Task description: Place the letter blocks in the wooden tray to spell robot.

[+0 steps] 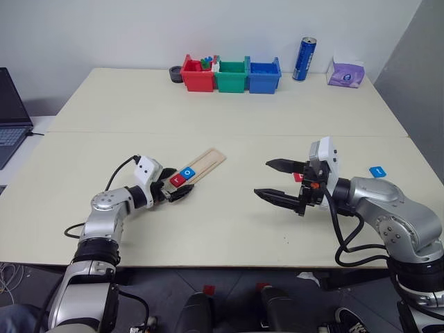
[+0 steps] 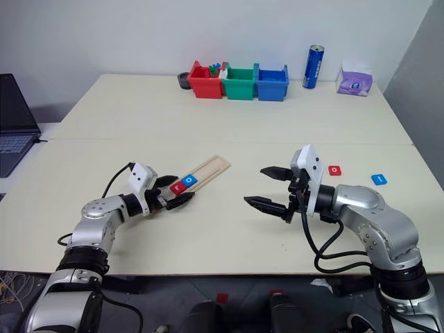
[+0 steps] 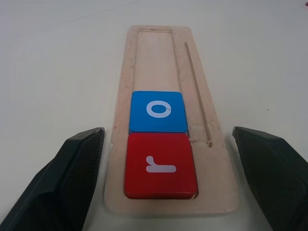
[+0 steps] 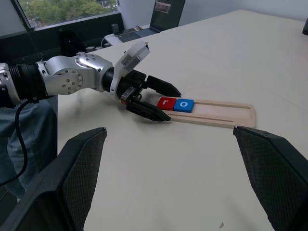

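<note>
Room around the wooden tray (image 1: 203,166) is decent: it lies at a slant on the pale surface (image 1: 229,118), well in from every edge, with bare surface beyond its far end and out toward the middle. The near end is the tight spot, since the left gripper (image 1: 179,189) sits right there with its fingers spread, one on each side of the tray's end and, going by the left wrist view, not touching it.

In the tray's groove sit two of the letter blocks: a red r block (image 3: 160,166) at the near end and a blue o block (image 3: 157,111) butted right up against it. The rest of the groove past the o is bare wood.

The right gripper (image 2: 272,186) hangs over the middle of the surface, fingers wide apart and holding nothing, well apart from the tray. Behind it, toward the right edge, a red block (image 2: 335,169) and a blue block (image 2: 378,179) lie flat and separate; the red one looks like an o, but I can't read the blue one's letter.

Along the back edge there's a row of bins touching side to side: a red bin (image 1: 197,76) with a few small coloured bits in it, a green bin (image 1: 231,75) and a blue bin (image 1: 264,75), whose insides I can't really see. A blue can (image 1: 304,59) stands upright just beside them.
</note>
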